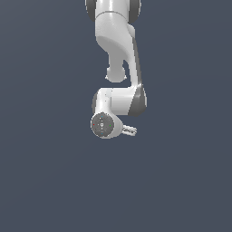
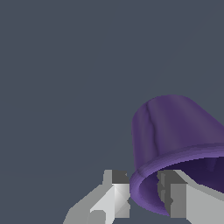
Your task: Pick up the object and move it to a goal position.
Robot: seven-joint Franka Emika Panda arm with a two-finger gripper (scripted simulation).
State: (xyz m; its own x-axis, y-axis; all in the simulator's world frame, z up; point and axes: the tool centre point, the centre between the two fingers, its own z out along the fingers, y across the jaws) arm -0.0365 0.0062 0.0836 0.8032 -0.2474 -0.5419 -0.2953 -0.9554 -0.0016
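In the wrist view the dark purple cup (image 2: 175, 131) fills the space right at my gripper (image 2: 143, 192), with its open mouth turned toward the camera. One white finger (image 2: 114, 192) lies against the outside of the cup's rim. The other finger (image 2: 175, 197) reaches inside the mouth. The jaws are still open around the cup's wall at the rim. In the exterior view the white arm (image 1: 118, 59) hangs down over the scene with its wrist (image 1: 104, 125) low in the middle. The cup is hidden under the wrist there.
A plain dark grey-blue ground (image 1: 45, 181) spreads all around the arm in both views. No other object, container or marker shows.
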